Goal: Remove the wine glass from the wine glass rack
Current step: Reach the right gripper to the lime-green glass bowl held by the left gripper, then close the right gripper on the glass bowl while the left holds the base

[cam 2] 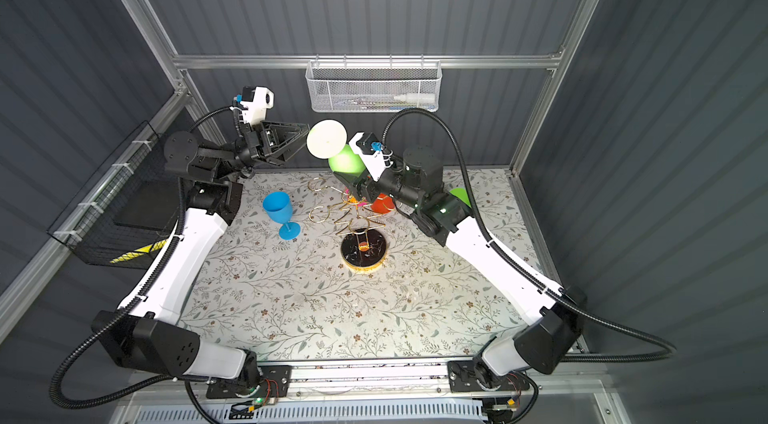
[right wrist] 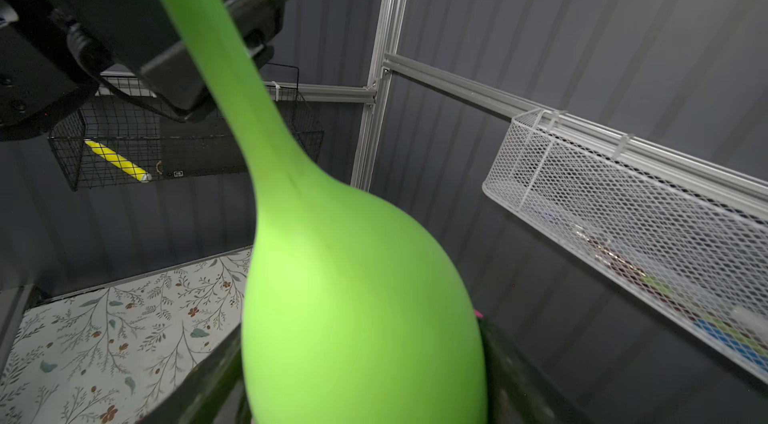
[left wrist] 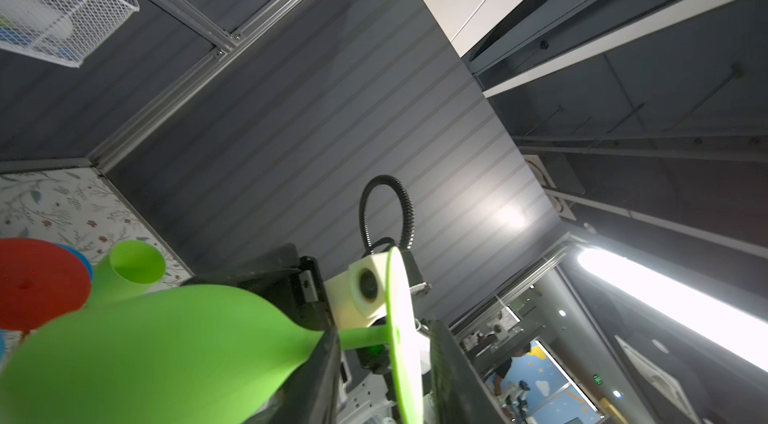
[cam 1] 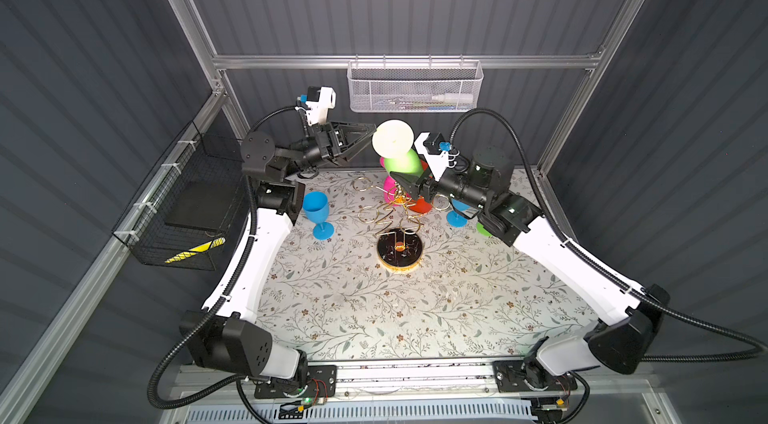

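Note:
A green wine glass (cam 1: pixel 402 162) hangs tilted in the air above the gold wire wine glass rack (cam 1: pixel 392 212), its pale round foot (cam 1: pixel 392 138) pointing up. My right gripper (cam 1: pixel 406 186) is shut on its bowl (right wrist: pixel 357 297), with a dark finger on each side. My left gripper (cam 1: pixel 371 134) stands open at the foot end; in the left wrist view the stem (left wrist: pixel 365 337) and foot disc lie between its separated fingers (left wrist: pixel 324 364). The rack's black marbled base (cam 1: pixel 400 251) sits mid-table. A pink glass (cam 1: pixel 390 185) and a red one (cam 1: pixel 420 205) sit among the rack's arms.
A blue glass (cam 1: pixel 318 210) stands on the floral table left of the rack. Another blue glass (cam 1: pixel 457 216) and a green one (cam 1: pixel 483 229) stand under my right arm. A white mesh basket (cam 1: pixel 413 87) hangs on the back wall, a black wire basket (cam 1: pixel 183 210) on the left wall.

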`<state>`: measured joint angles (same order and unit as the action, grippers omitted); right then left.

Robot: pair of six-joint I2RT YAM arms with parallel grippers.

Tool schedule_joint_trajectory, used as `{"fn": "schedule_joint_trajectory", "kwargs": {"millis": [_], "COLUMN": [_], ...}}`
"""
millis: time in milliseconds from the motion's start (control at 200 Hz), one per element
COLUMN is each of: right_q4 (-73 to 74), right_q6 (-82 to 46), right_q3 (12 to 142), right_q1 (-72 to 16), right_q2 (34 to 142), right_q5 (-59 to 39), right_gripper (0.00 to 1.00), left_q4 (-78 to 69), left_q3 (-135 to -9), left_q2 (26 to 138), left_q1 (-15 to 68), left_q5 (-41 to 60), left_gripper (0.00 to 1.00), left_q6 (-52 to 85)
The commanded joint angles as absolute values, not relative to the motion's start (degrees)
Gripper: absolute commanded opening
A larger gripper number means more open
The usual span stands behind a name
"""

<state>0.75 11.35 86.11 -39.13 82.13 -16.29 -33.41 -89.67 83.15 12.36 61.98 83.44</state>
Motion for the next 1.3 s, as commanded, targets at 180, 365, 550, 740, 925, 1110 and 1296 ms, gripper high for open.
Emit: {"fn": "schedule_joint_trajectory", "kwargs": {"millis": [180,365,550,740,925,1110,1296], "right_q4": [-21.68,-36.08,-44.86,-48.45,-49.03,-48.91,-47.94], "right_q6": [6.24,0.29,-3.52,-5.92,-7.21,-8.17,-8.71], "right_q3": [86.92,90.34,93.79,96.02,97.38,98.28,98.38], "right_q1": [-39.32,-39.38,-39.36,-39.30,-39.31,-39.39,-39.83], "right_q2": [70.90,68.69,69.76,72.17,75.00,77.10,78.48], "right_q5": [-7.93,-6.43,-6.54,-8.17,-11.23,-14.41,-16.16], "right_gripper": [0.67,0.67,0.66,0.65,0.63,0.62,0.62], "left_q4": [-6.02,-9.83,-15.18,-13.80,-15.80,-16.07,-16.08], "left_q3": [-89.15,-82.63,-76.07,-72.57,-71.77,-71.22,-71.60], "left_q2": [78.61,74.55,71.67,70.16,70.49,70.86,71.42], "left_q1": [12.74,12.91,15.25,21.83,23.70,25.28,26.39], "left_q5": [54.29,45.79,42.27,39.11,39.28,38.50,38.59], "left_gripper": [0.57,0.57,0.56,0.52,0.51,0.51,0.50], "left_q6": [45.04,27.53,5.55,-18.63,-23.08,-26.17,-27.11]}}
